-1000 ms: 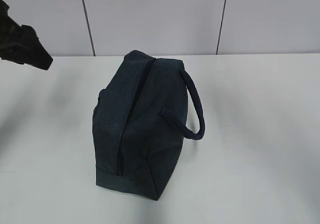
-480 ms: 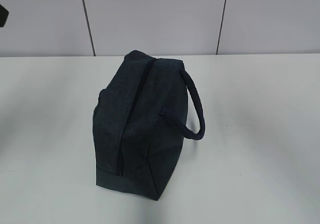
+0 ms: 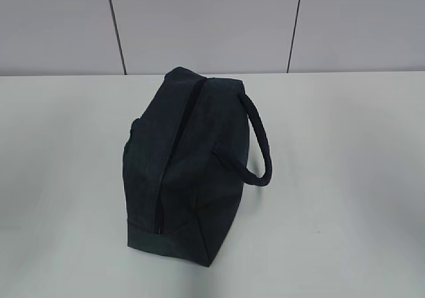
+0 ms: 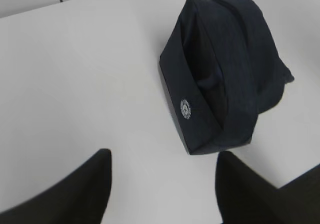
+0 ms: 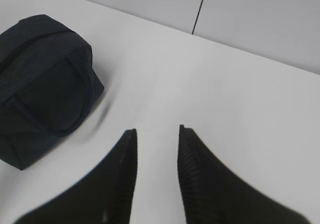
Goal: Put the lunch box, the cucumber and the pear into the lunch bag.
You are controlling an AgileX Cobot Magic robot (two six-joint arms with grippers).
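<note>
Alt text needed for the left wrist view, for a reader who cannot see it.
A dark navy lunch bag sits on a white table, its top closed and a small round silver emblem on the end panel facing the camera. The two dark fingers of the left gripper frame the bottom edge, spread apart and holding nothing, short of the bag.

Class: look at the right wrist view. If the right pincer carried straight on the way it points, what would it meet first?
Probably only the bare table. The right pincer is open and empty, and the bag lies off to its left, outside that line. Depth is uncertain.
</note>
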